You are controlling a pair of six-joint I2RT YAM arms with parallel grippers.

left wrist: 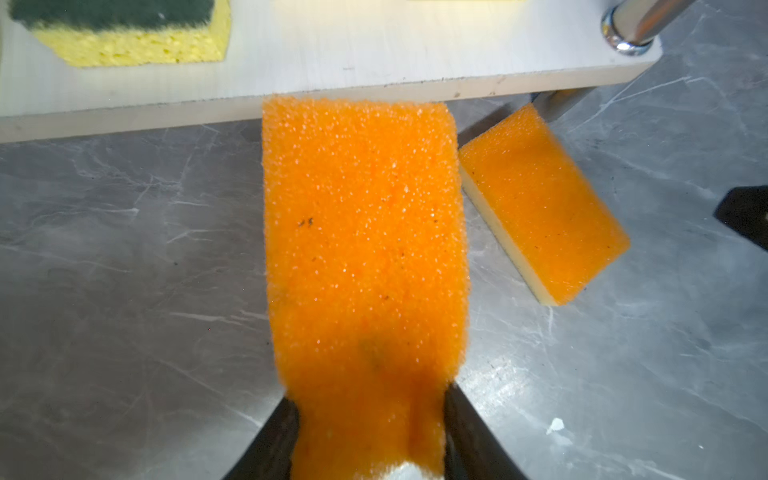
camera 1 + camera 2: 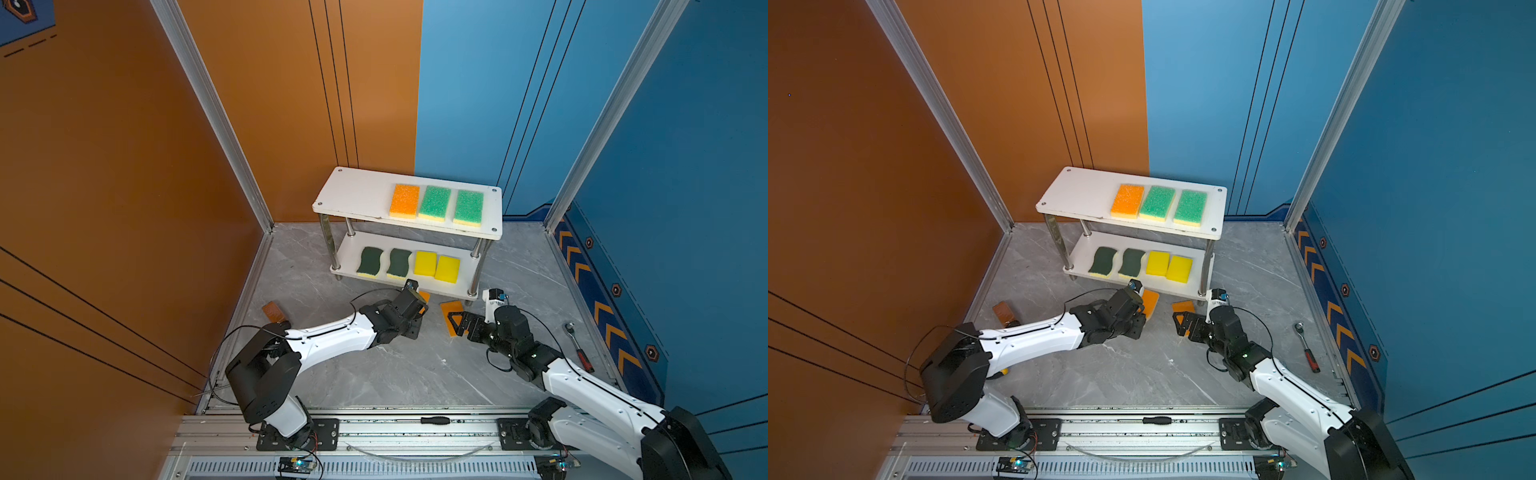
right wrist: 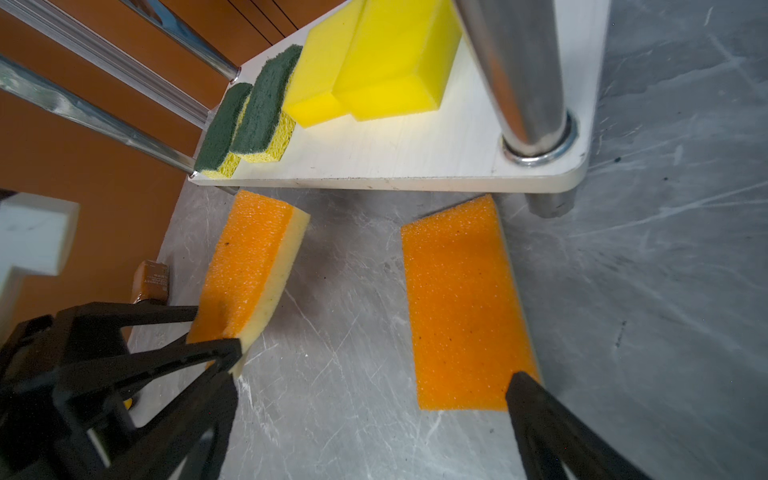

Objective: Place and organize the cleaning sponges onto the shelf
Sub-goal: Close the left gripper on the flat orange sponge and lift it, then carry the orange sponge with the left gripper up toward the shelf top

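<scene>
The shelf (image 2: 353,195) stands at the back. Its top board holds an orange sponge (image 2: 404,200) and two light-green sponges (image 2: 434,202). On the lower board (image 3: 415,153) lie two dark-green wavy sponges (image 2: 370,261) and two plain yellow ones (image 2: 425,262). My left gripper (image 1: 370,399) is shut on one end of an orange sponge (image 1: 365,232), whose far end reaches the lower board's front edge. A second orange sponge (image 3: 461,307) lies flat on the floor beside it. My right gripper (image 3: 374,376) stands open just short of that sponge, one fingertip (image 3: 519,380) at its near corner.
A ratchet wrench (image 2: 577,347) lies on the floor at the right wall. A small brown bottle (image 2: 274,311) sits near the left wall. A screwdriver (image 2: 434,419) rests on the front rail. The shelf's metal post (image 3: 523,83) stands close to the floor sponge.
</scene>
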